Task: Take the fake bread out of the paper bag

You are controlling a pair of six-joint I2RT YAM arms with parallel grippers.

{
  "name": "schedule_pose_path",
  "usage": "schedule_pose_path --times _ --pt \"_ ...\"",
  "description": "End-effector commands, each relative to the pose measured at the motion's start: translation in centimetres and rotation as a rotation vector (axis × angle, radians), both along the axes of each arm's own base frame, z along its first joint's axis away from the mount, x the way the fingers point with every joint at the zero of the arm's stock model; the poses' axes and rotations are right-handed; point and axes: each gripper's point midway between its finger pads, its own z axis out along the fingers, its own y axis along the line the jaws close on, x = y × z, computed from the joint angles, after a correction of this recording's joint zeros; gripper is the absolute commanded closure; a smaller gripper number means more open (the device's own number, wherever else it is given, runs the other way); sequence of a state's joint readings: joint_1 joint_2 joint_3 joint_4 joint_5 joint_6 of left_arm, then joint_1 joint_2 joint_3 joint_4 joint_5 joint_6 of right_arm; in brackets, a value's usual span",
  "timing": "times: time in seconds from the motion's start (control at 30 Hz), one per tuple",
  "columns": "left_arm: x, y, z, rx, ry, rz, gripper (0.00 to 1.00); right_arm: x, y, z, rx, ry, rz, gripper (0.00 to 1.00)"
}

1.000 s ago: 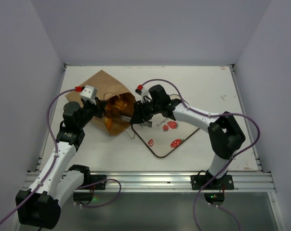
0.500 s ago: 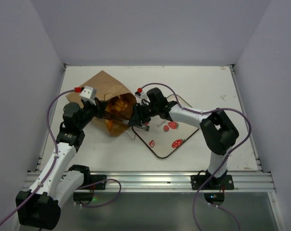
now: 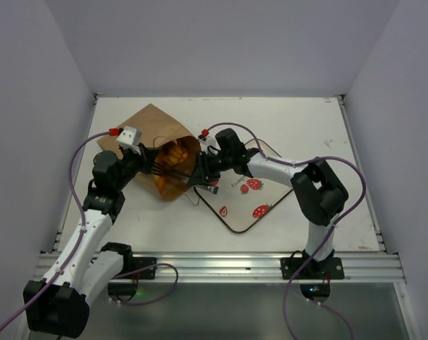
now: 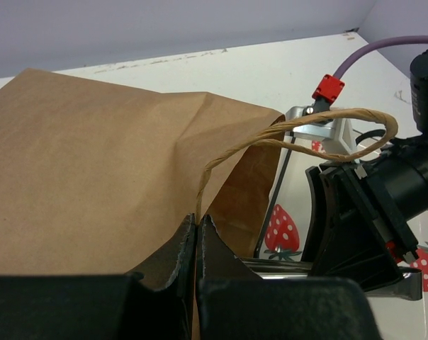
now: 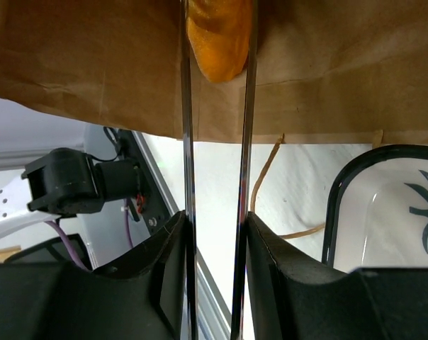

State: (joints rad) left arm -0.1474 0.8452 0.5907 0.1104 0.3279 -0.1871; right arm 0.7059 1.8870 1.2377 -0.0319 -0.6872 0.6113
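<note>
The brown paper bag (image 3: 147,124) lies on its side at the back left, its mouth facing right. Glossy orange fake bread (image 3: 173,154) shows inside the mouth. My left gripper (image 3: 151,166) is shut on the bag's rim by a twisted handle (image 4: 320,134) and holds the mouth open; in the left wrist view the jaws (image 4: 198,221) are closed on paper. My right gripper (image 3: 201,173) is shut on metal tongs (image 5: 242,142) that reach into the bag (image 5: 93,64). The tong tips flank an orange bread piece (image 5: 217,39).
A white strawberry-printed tray (image 3: 260,205) with a dark rim lies just right of the bag, under the right wrist; its rim shows in the right wrist view (image 5: 334,205). The second bag handle (image 5: 267,177) lies loose on the table.
The right gripper with the tongs has shifted a little left toward the bag's mouth and the right elbow has swung left. The left arm and the bag have stayed put.
</note>
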Motion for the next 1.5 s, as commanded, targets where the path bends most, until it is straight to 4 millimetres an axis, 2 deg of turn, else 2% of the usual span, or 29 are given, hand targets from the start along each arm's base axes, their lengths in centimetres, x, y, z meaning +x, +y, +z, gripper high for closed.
schedule_pose_path --times 0.0,0.03,0.17,0.27,0.4,0.63,0.9,1.07,1.23,1.33,1.47 --pt "0.1 -0.7 1.8 0.002 -0.092 -0.036 1.0 1.9 0.4 4.4 0.115 -0.081 0.001 0.97" --pt "0.1 -0.6 1.7 0.009 -0.094 -0.033 1.0 2.2 0.1 4.7 0.122 -0.081 -0.004 1.0" --pt "0.3 -0.1 1.3 0.042 -0.099 -0.014 1.0 4.0 -2.0 6.6 0.152 -0.105 -0.038 1.0" --pt "0.5 0.1 1.3 0.064 -0.103 -0.009 1.0 4.5 -3.6 7.9 0.168 -0.123 -0.04 1.0" --pt "0.7 0.2 1.3 0.077 -0.106 -0.009 1.0 3.4 -4.8 8.1 0.161 -0.105 0.0 1.0" --pt "1.1 0.2 1.9 0.086 -0.115 -0.007 1.0 2.1 -5.7 8.8 0.175 -0.07 0.048 1.0" --pt "2.0 0.4 3.3 0.09 -0.142 0.011 1.0 0.6 -8.4 8.6 0.119 -0.048 0.085 1.0" --pt "2.8 0.6 3.4 0.089 -0.141 0.031 1.0 -0.5 -9.9 8.5 0.089 -0.034 0.1 1.0" --pt "3.8 1.0 3.2 0.089 -0.14 0.068 1.0 -0.7 -11.2 9.7 0.092 -0.05 0.12 1.0" --pt "4.4 1.1 3.1 0.093 -0.135 0.077 1.0 -1.6 -12.1 9.8 0.066 -0.059 0.154 1.0" --pt "5.2 1.3 3.9 0.091 -0.15 0.099 1.0 -2.4 -14.3 9.5 0.025 -0.028 0.17 1.0"
